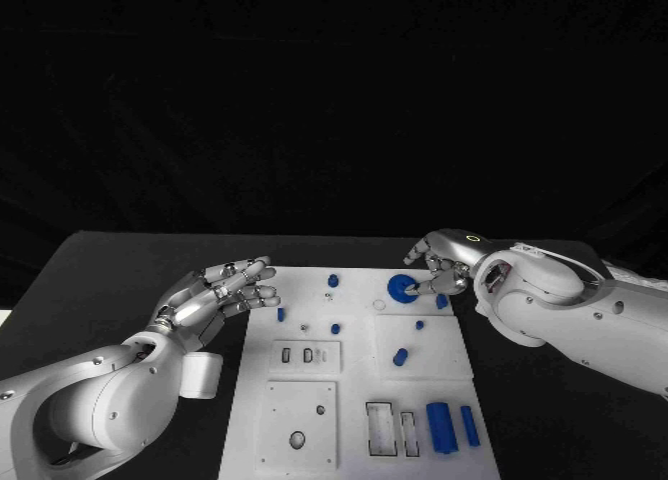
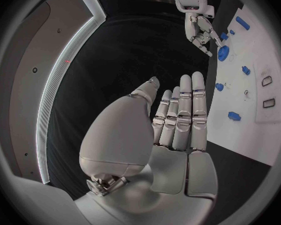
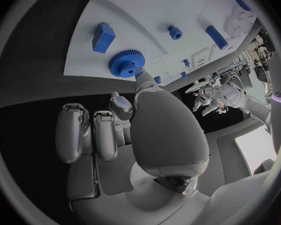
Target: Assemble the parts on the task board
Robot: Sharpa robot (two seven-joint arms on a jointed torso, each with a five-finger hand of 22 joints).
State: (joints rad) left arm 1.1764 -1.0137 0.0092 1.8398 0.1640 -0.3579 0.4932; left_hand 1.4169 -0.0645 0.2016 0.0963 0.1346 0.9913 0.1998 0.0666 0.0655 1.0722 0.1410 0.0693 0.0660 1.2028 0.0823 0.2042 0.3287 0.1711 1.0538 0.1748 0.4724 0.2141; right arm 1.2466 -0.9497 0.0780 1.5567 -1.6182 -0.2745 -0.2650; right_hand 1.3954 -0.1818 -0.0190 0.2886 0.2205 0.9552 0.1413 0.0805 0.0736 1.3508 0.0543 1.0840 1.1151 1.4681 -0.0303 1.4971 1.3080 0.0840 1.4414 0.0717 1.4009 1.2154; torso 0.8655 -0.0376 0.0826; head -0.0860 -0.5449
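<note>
Right hand is at the far right corner of the task board, working the blue gear. In the right wrist view a fingertip sits against the gear's toothed rim, the other fingers curled back and holding nothing; looks like touching or pushing, not a grasp. The gear lies flat on the board, just beside a small blue block. Can't tell if it's seated on a peg. Left hand hovers at the board's left edge, fingers straight and together, empty. Step in hand, by my read: placing or seating the gear. Next move likely needs a real pinch across the rim, or a press straight down if it's already over its post. The blue bars at the near edge are untouched.
</note>
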